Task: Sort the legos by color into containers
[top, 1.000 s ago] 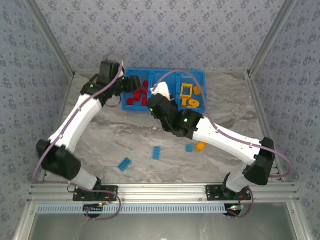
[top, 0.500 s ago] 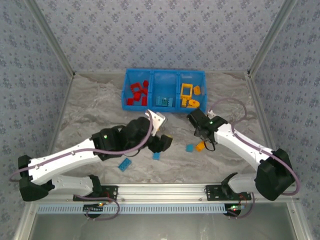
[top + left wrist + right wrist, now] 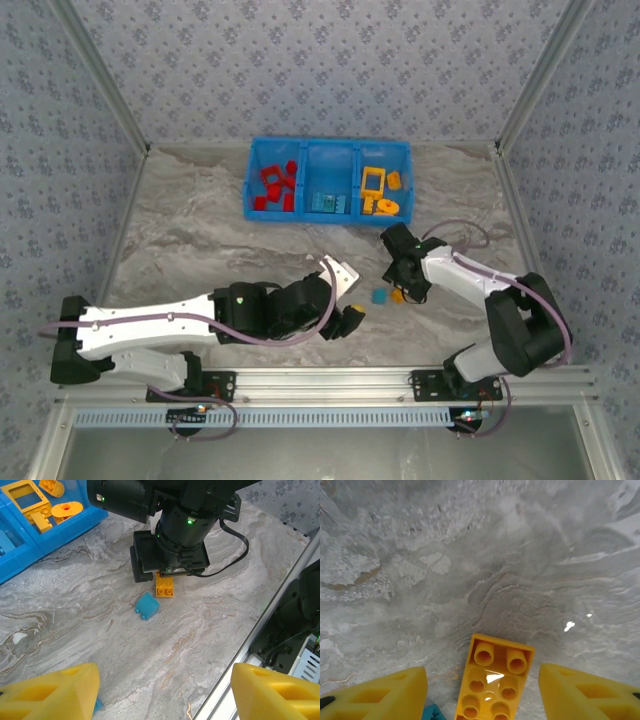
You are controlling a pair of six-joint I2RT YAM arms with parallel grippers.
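The legos (image 3: 275, 185) looked mostly sorted. Across the grey marbled table (image 3: 200, 230), well beyond both pincers, the blue tray (image 3: 328, 148) held red pieces in its left compartment, light blue ones (image 3: 328, 203) in the middle and orange-yellow ones on the right, a hollow yellow frame (image 3: 373, 180) among them.

The step in hand appeared to be picking up a stray. The right pincer (image 3: 482, 680) was down at the table with its fingers spread, holding nothing. An orange brick (image 3: 164, 585) lay studs-up between them, with bare table showing on either side of it. By my reading the next move called for closing squarely on that brick's long sides, lifting it clear, then carrying it out to the right-hand compartment.

The left pincer (image 3: 165, 690) hovered near the front edge of the table, wide open and empty, looking toward the right one. Ahead of it lay a small light blue brick (image 3: 147, 605), tilted, just beside the orange brick but apart from it, on the side nearer the left pincer. That neighbour was the likeliest nuisance, since a closing finger could nudge it. The two arms were also working close together here. A sliver of blue (image 3: 98, 706) showed by the left pincer's own finger, too hidden to identify
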